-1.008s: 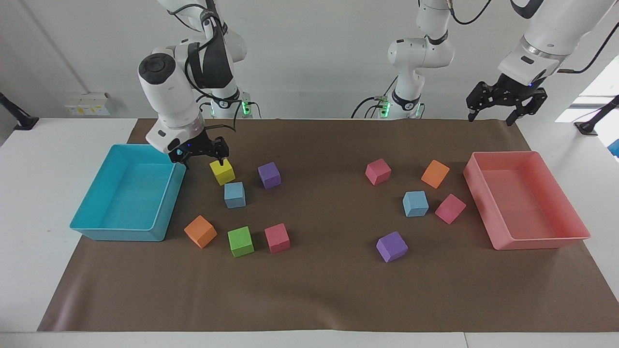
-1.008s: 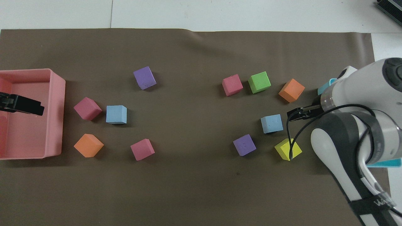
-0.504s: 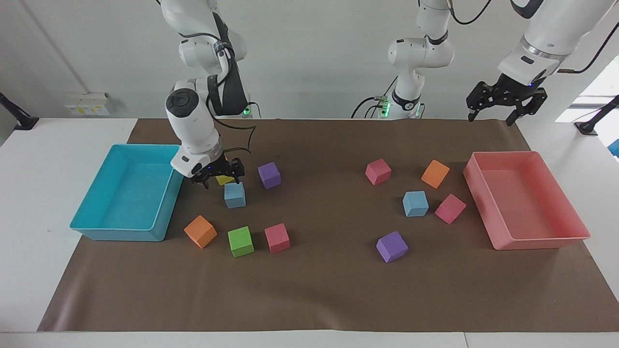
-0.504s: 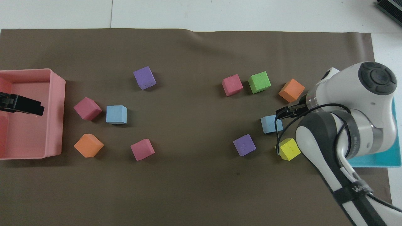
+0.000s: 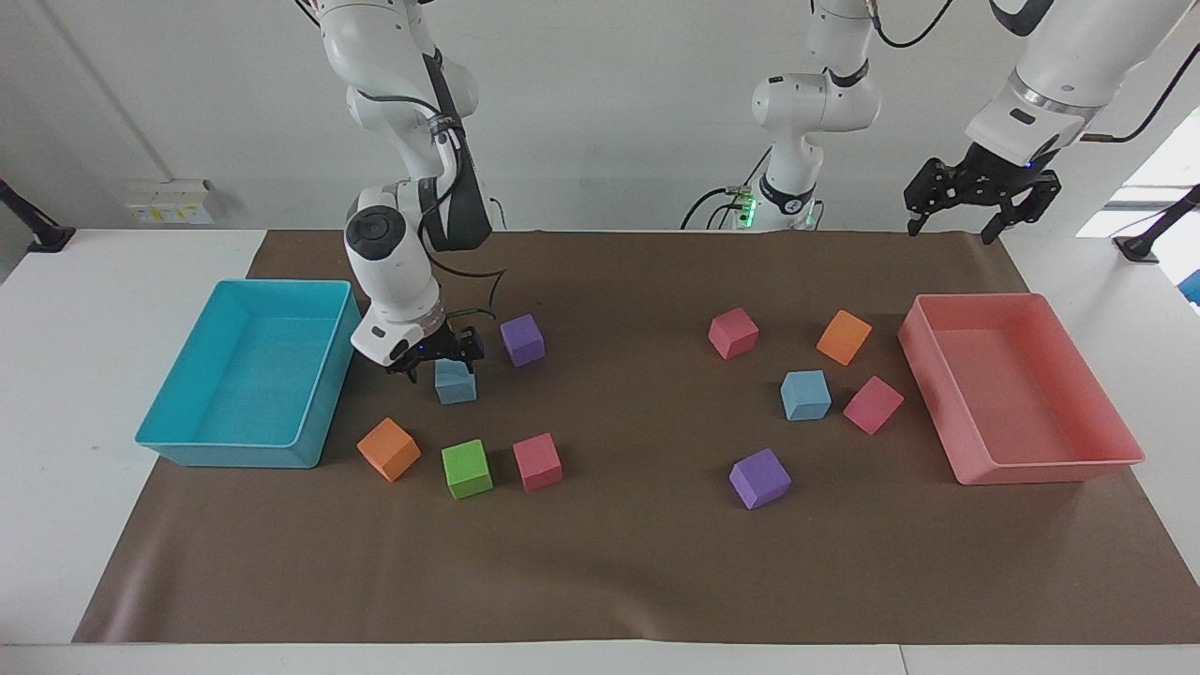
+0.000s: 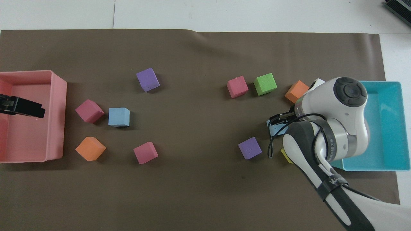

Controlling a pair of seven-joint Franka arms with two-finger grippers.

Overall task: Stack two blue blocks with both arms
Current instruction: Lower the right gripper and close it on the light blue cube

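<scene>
One blue block [image 5: 456,384] lies near the turquoise tray, and in the overhead view only a part of this blue block [image 6: 275,130] shows under the arm. My right gripper [image 5: 442,366] hangs low right over it, open; I cannot tell whether its fingers touch the block. From above, the right gripper [image 6: 278,118] covers that block. The other blue block [image 5: 805,395] [image 6: 118,116] sits free toward the left arm's end, beside a pink cube. My left gripper [image 5: 952,227] [image 6: 32,110] waits open and empty, raised over the pink tray.
The turquoise tray [image 5: 234,455] [image 6: 372,166] stands beside the right gripper. A purple cube [image 5: 521,339] and a mostly hidden yellow cube [image 6: 286,156] lie close to it. Orange [image 5: 388,449], green [image 5: 466,468] and pink [image 5: 537,461] cubes lie farther out. The pink tray [image 5: 1050,472] is at the left arm's end.
My right arm swung from the turquoise tray's edge, past the yellow cube, to the blue block and came lower over it. The left arm and all blocks stayed put.
</scene>
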